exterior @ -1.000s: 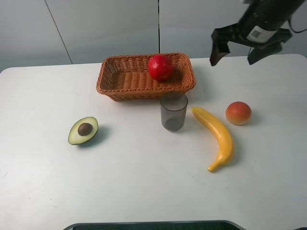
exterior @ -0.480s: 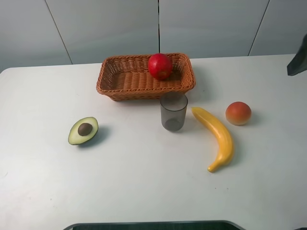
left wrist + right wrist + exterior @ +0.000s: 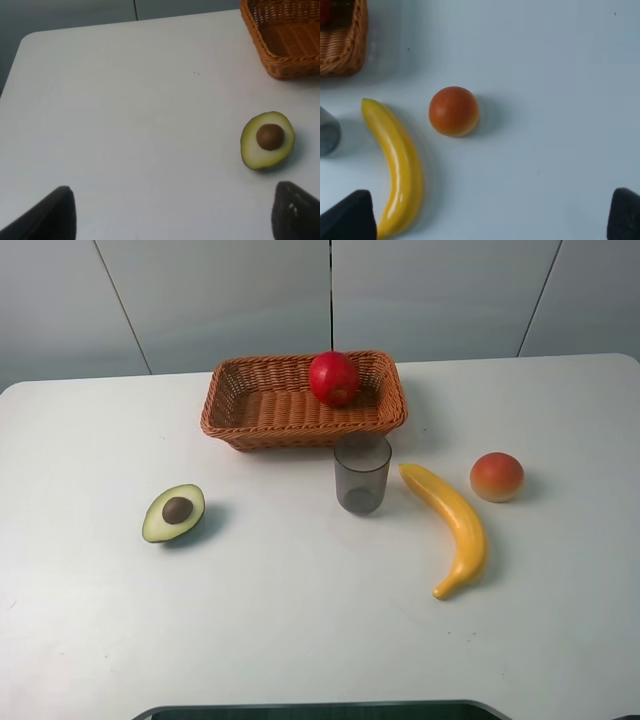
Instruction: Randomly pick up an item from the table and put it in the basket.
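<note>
Table [image 3: 300, 640]: white, rounded corners, carrying six things. Clock bearings are read in the exterior high view with the grey cup as the dial centre.

1. Halved avocado [image 3: 173, 512], about 8 o'clock, well apart from the cup. Cut face up, brown pit showing. Also seen by the left wrist camera [image 3: 267, 139].

2. Basket [image 3: 228, 410], 11 to 12 o'clock, orange-brown wicker, rectangular with flared sides. Its near long side lies just beside the cup's rim. One corner shows in the left wrist view [image 3: 280, 45], another in the right wrist view [image 3: 342, 47].

3. Apple [image 3: 334, 379], 12 o'clock, red, resting inside the basket against its far wall, toward the right half.

4. Cup [image 3: 362, 473], grey, translucent, upright, between avocado and banana.

5. Banana [image 3: 453, 525], 4 o'clock, yellow, curved, its upper tip near the cup. Also in the right wrist view [image 3: 397, 170].

6. Peach-like fruit [image 3: 497, 476], 3 o'clock, orange-red, just beside the banana's upper half, apart from it. Right wrist view [image 3: 454, 111].

Left end effector [image 3: 170, 212]: two dark fingertips [image 3: 52, 215] at opposite edges of its wrist view, spread wide, nothing between them, above bare table near the avocado.

Right end effector [image 3: 485, 215]: fingertips [image 3: 347, 215] likewise spread wide, holding nothing, above the table near the banana and peach-like fruit.
</note>
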`<state>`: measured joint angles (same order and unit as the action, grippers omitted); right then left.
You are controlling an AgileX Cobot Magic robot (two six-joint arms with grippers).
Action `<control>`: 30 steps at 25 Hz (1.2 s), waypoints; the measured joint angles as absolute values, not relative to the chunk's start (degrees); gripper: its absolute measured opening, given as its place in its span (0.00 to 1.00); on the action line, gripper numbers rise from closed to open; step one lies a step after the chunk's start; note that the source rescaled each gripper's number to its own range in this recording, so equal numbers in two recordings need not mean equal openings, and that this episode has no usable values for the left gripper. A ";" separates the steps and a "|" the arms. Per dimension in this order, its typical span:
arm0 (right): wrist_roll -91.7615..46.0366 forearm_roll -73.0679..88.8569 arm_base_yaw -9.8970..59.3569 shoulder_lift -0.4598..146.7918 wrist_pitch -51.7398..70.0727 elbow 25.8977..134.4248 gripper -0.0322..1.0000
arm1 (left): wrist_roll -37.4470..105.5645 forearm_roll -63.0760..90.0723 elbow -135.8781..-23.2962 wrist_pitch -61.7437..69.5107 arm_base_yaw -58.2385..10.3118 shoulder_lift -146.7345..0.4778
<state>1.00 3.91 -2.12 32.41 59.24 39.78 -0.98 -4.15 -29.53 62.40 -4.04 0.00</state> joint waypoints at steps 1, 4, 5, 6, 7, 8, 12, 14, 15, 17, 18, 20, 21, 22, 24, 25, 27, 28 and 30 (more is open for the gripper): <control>0.81 3.91 -2.12 30.22 60.07 39.66 1.00 | -0.98 -4.15 -29.53 62.40 -4.04 0.00; 0.00 3.91 -2.12 24.81 62.47 39.54 1.00 | -1.10 -4.15 -29.53 62.40 -4.04 0.00; 0.00 3.91 -2.12 23.18 63.32 39.54 1.00 | -1.10 -4.15 -29.53 62.40 -4.04 0.00; 0.00 3.91 -2.12 21.66 63.99 39.54 1.00 | -1.10 -4.15 -29.53 62.40 -4.04 -0.06; -0.32 3.91 -2.12 20.47 64.49 39.54 1.00 | -1.10 -4.15 -29.53 62.40 -4.04 -0.06; -0.46 3.91 -2.12 19.06 64.97 39.54 1.00 | -1.10 -4.15 -29.53 62.40 -4.04 -0.06; -0.94 3.91 -2.12 13.61 65.32 38.21 1.00 | -1.20 -4.15 -29.53 62.40 -4.04 -0.06; -1.30 3.91 -2.12 10.69 64.84 36.38 1.00 | -1.20 -4.15 -29.53 62.40 -4.04 -0.06; -1.92 3.91 -2.12 9.04 64.84 35.23 1.00 | -1.20 -4.15 -29.53 62.40 -4.04 -0.06; -3.55 4.02 -2.12 5.73 64.73 33.24 1.00 | -1.20 -4.15 -29.53 62.40 -4.04 -0.06; -4.12 4.02 -2.12 4.38 64.73 32.21 1.00 | -1.20 -4.15 -29.53 62.40 -4.04 -0.06; -4.59 4.12 -2.12 1.40 64.50 30.54 1.00 | -1.20 -4.15 -29.53 62.40 -4.04 -0.06; -4.68 4.25 -2.12 0.66 64.19 29.94 1.00 | -1.20 -4.15 -29.53 62.40 -4.04 -0.06; -4.81 4.25 -2.12 0.32 63.80 29.58 1.00 | -1.20 -4.15 -29.53 62.40 -4.04 -0.06; -4.94 4.72 -2.12 0.18 63.44 29.44 1.00 | -1.20 -4.15 -29.53 62.40 -4.04 -0.06; -4.94 4.87 -2.12 0.18 63.42 29.44 1.00 | -1.20 -4.15 -29.53 62.40 -4.04 -0.06; -4.94 5.00 -2.12 0.06 63.28 29.44 1.00 | -1.20 -4.15 -29.53 62.40 -4.04 -0.06; -4.94 5.00 -2.12 0.06 63.25 29.44 1.00 | -1.20 -4.15 -29.53 62.40 -4.04 -0.06; -4.94 5.00 -2.12 0.06 63.14 29.44 1.00 | -1.20 -4.15 -29.53 62.40 -4.04 -0.06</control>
